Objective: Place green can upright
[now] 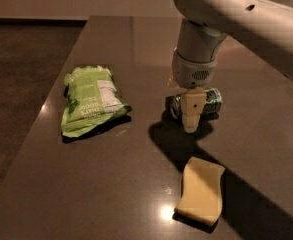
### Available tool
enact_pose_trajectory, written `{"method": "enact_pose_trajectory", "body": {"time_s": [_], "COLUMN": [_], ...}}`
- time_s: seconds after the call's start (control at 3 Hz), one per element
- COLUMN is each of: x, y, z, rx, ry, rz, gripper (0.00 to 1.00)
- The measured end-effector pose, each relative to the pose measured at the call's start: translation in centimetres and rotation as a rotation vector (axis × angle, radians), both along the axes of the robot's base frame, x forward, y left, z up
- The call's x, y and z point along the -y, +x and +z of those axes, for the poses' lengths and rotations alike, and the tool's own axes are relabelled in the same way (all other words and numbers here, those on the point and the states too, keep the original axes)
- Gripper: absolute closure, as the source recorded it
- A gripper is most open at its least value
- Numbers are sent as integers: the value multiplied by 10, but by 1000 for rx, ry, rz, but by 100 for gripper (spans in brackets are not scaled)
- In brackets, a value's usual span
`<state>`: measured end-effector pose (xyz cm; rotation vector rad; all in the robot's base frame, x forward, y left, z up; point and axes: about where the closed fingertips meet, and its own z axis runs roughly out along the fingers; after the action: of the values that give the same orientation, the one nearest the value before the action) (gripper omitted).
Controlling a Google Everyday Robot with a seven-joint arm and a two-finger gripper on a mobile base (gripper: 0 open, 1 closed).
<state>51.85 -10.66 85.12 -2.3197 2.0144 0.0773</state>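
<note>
The green can (pixel 211 100) lies on its side on the dark table (pixel 136 44), right of centre, its silver end facing left. It is dark green with pale print. My gripper (pixel 190 120) hangs from the white arm (pixel 201 54) straight down over the can. Its pale tip is in front of the can's middle and reaches down to the table surface. The middle of the can is hidden behind the gripper.
A light green snack bag (pixel 92 100) lies flat to the left of the can. A pale yellow sponge (pixel 201 192) lies near the front edge, just below the gripper. The table's left edge (pixel 46 109) drops to a dark floor.
</note>
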Motion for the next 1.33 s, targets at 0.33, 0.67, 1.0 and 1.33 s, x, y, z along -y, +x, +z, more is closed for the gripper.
{"method": "enact_pose_trajectory", "body": {"time_s": [0.33,0.67,1.0,1.33], "x": [1,4,4,5], "y": [2,6,12,19], "z": [0,12,36,60], "rx": [-5,2,22,37], "ry": [-18,-2,81,206], "rz": [2,-20,-74,-138], "gripper": [41,64,87,100]}}
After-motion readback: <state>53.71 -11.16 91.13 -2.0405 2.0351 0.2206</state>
